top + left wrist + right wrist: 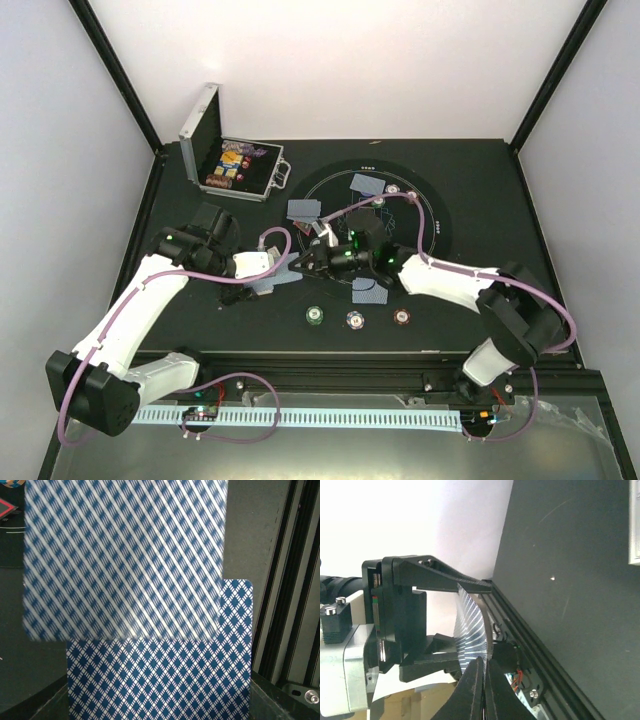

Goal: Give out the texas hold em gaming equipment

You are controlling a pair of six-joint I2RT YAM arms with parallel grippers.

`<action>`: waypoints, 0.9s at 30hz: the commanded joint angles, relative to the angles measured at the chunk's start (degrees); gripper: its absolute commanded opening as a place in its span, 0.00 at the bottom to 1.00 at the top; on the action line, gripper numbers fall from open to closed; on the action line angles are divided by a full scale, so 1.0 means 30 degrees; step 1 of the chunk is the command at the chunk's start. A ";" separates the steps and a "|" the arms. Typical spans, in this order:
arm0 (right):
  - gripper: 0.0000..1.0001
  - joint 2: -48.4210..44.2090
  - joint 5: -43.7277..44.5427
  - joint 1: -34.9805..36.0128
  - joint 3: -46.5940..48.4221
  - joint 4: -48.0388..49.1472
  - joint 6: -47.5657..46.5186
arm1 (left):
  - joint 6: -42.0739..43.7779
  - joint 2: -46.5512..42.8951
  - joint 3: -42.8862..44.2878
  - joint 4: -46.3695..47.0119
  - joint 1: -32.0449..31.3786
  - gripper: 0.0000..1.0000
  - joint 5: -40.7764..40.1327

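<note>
In the top view my left gripper point(268, 270) holds a small stack of blue-backed playing cards point(278, 284) at the table's middle left. My right gripper point(305, 263) meets it from the right. In the right wrist view my right gripper point(484, 680) is shut on the edge of one bowed card point(472, 625) that spans the left gripper's black fingers point(445, 575). In the left wrist view a blurred card point(125, 555) lies over a sharp card point(160, 680), with my left fingers showing at the bottom corners. Green point(315, 315), blue-white point(354, 320) and dark red point(402, 317) chips lie in a row near the front.
Single cards lie on the round mat at the back point(367, 185), left point(305, 210) and front point(368, 290). An open silver case point(225, 160) stands at the back left. A red triangular marker point(5, 510) shows in the left wrist view. Black rails point(400, 365) run along the front edge.
</note>
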 commanded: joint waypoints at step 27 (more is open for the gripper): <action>0.01 0.3379 2.8874 -0.3099 0.2307 -0.4212 -3.3912 | -0.0143 -0.0043 0.0276 -0.0021 0.0110 0.02 0.0009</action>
